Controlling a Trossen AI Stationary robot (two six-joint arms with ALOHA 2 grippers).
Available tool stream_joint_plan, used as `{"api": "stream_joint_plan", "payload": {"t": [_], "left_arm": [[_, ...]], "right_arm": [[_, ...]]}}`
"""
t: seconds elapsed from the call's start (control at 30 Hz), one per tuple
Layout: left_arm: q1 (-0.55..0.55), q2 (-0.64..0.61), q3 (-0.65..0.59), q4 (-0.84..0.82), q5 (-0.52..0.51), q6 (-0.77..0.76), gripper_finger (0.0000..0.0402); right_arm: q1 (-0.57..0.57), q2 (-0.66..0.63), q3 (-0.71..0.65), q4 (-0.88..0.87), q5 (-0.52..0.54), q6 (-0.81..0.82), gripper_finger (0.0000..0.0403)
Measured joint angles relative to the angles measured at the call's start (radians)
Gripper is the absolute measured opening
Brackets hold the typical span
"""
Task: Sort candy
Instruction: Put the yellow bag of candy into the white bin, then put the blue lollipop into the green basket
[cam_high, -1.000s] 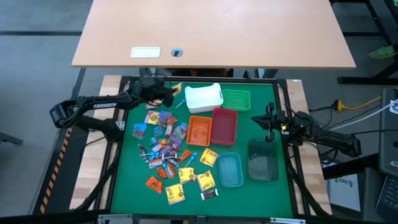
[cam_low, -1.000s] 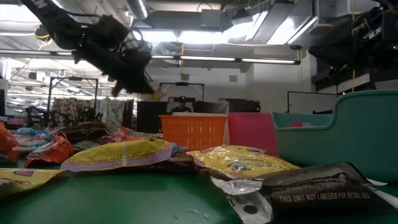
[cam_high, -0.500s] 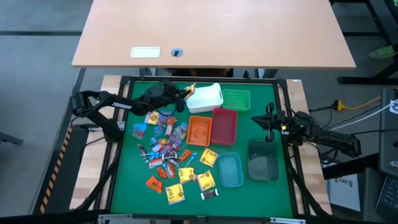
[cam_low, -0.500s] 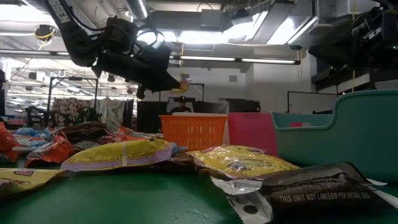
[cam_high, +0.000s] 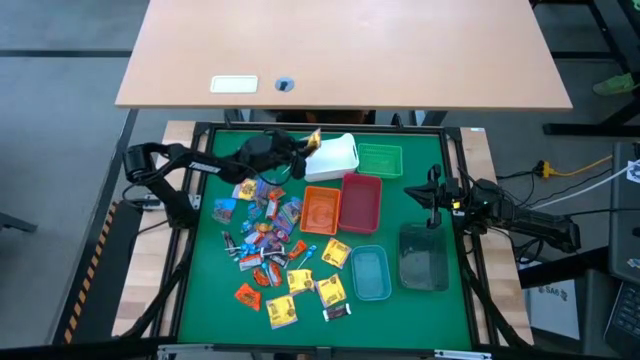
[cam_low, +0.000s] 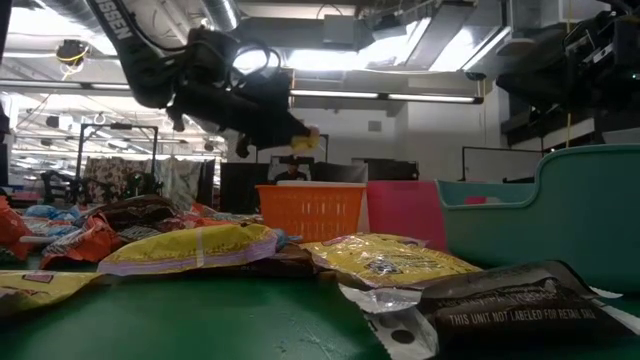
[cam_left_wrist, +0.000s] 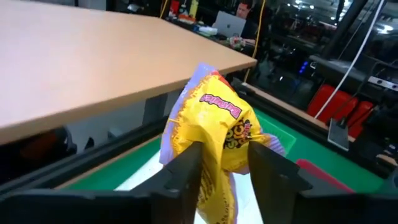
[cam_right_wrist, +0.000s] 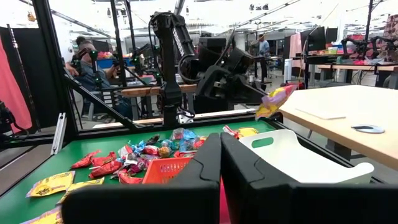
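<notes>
Sorting has barely begun, as far as the bins show: nearly all the candy (cam_high: 272, 250) lies in a loose heap on the green mat, running from the near edge of the desk (cam_high: 210, 320) up its left half toward the middle. Beside the heap to the right, the blue bin (cam_high: 370, 273) and the clear bin (cam_high: 423, 258) look empty from above, and so do the orange bin (cam_high: 320, 211) and red bin (cam_high: 361, 200) behind them. At the right edge the right tool (cam_high: 433, 192) waits, pressed together and holding nothing.

Farther back, the left tool (cam_left_wrist: 224, 168) hangs at the left end of the white bin (cam_high: 331, 157), near the far edge, with a yellow sweet (cam_left_wrist: 214, 130) between its fingers. The fingers stand a little spread around the wrapper, and I cannot tell whether they are pinching it or letting it go. My guess is that this sweet is meant for the white bin.

From table height the near wrappers hide most bin floors. The green bin (cam_high: 380, 159) shows no contents from above, but small sweets would be hard to make out.
</notes>
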Motion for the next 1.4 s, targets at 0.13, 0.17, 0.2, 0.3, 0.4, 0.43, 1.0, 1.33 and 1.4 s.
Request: {"api": "stream_joint_plan", "payload": {"t": [0.13,0.17,0.2,0.3,0.4,0.43,1.0,1.33,1.4], "left_arm": [[0.000,0.000,0.021,0.000,0.000,0.046,0.0142],[0.000,0.000,0.024,-0.001,0.004,0.045,0.0143],[0.001,0.000,0.028,-0.004,0.014,0.044,0.0144],[0.003,0.000,0.034,-0.080,0.031,0.044,0.0144],[0.003,0.000,0.034,-0.216,0.031,0.043,0.0144],[0.003,0.000,0.034,-0.254,0.031,0.045,0.0144],[0.041,-0.200,0.034,-0.534,0.022,0.091,0.0144],[0.081,-0.308,0.033,-0.936,0.021,0.100,0.0144],[0.075,-0.282,0.033,-0.956,0.022,0.100,0.0144]], "right_arm": [[0.000,0.000,0.000,0.000,0.000,0.000,0.0003],[0.000,0.000,0.000,0.000,0.000,0.000,0.0003],[0.000,0.000,0.000,0.000,0.000,0.000,0.0003],[0.000,0.000,0.000,0.000,0.000,0.000,0.0003],[0.000,0.000,0.000,0.000,0.000,0.000,0.0003],[0.000,0.000,0.000,0.000,0.000,0.000,0.0003],[0.000,0.000,0.000,-0.001,0.000,0.000,0.0003],[0.000,0.000,0.000,-0.001,0.000,0.000,0.0003],[0.000,0.000,0.000,-0.001,0.000,0.000,0.0003]]}}
